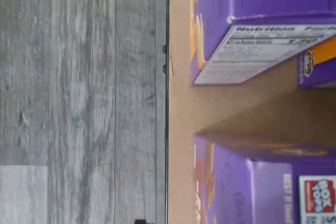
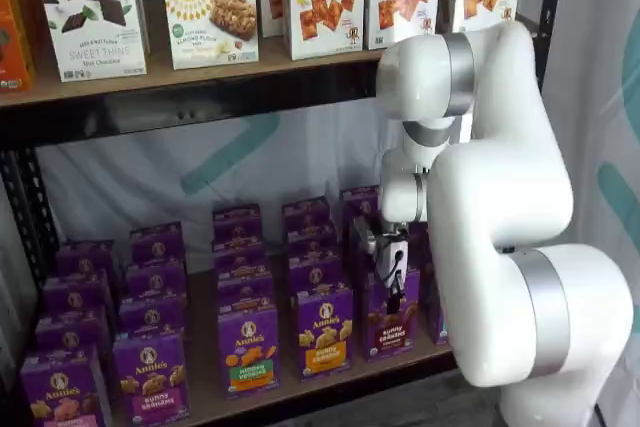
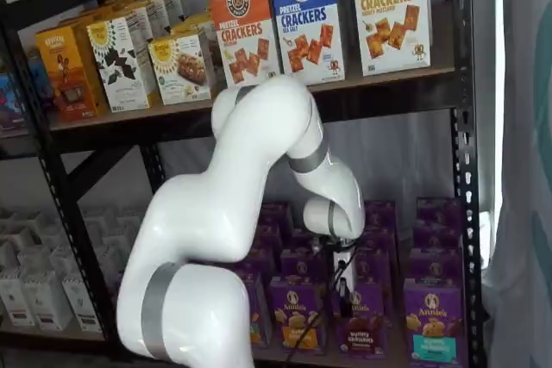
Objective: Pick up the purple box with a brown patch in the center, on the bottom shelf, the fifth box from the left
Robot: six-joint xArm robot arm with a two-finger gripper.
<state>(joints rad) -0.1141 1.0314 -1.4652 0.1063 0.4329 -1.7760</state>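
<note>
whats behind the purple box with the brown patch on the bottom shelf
More purple cartons stand in a row behind the purple box on the bottom shelf. The arm covers most of that row.

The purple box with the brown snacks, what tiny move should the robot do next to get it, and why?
Probably ease the gripper a little lower and toward the purple box, then close. In a shelf view the gripper hangs just above and in front of that carton, which stands untouched in the front row of the bottom shelf. The fingers hold nothing, so closing now would likely grab only air.
</note>
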